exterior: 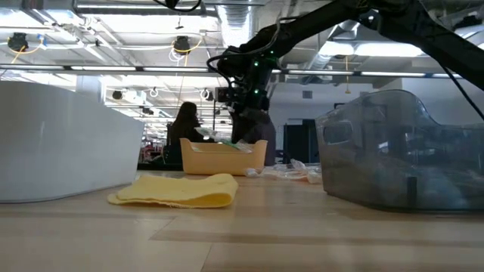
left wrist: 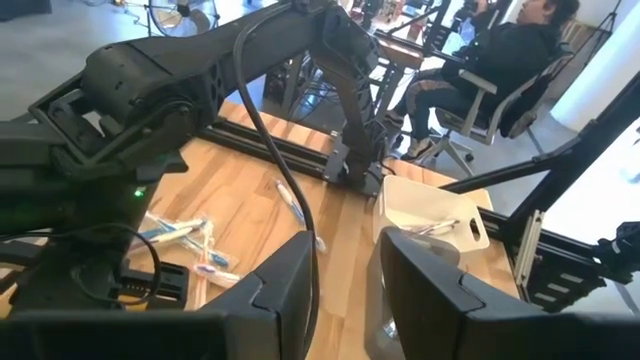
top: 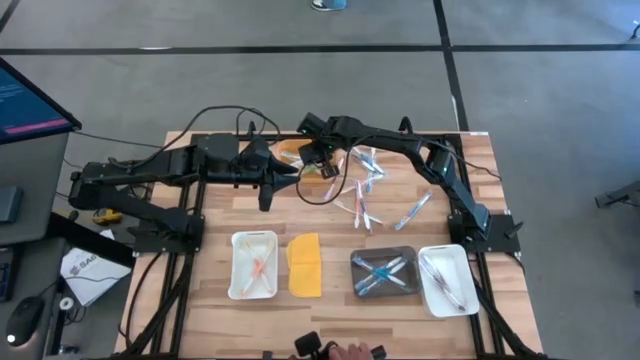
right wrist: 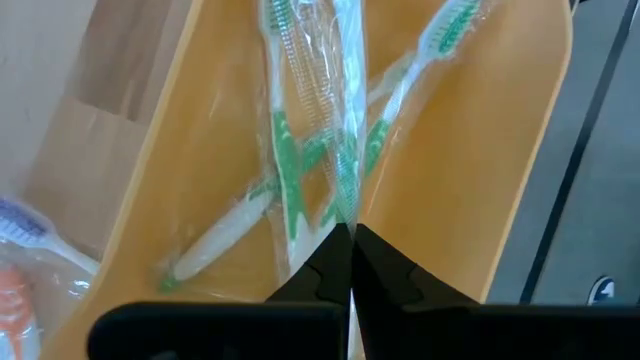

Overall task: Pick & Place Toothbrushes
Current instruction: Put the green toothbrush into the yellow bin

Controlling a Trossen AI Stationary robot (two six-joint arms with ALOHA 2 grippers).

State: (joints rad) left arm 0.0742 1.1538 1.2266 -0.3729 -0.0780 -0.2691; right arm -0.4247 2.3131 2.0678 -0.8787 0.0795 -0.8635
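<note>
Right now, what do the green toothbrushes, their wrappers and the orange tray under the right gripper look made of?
Green toothbrushes: plastic, white and green handles. Wrappers: clear crinkly film, glinting. Orange tray: likely smooth moulded plastic, matte. Right gripper pinches a wrapper.

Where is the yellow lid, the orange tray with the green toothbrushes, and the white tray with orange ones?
yellow lid [top: 305,265], high view, its middle.
orange tray [right wrist: 480,150], right wrist view, bare floor.
white tray [top: 237,262], high view, left rim.
</note>
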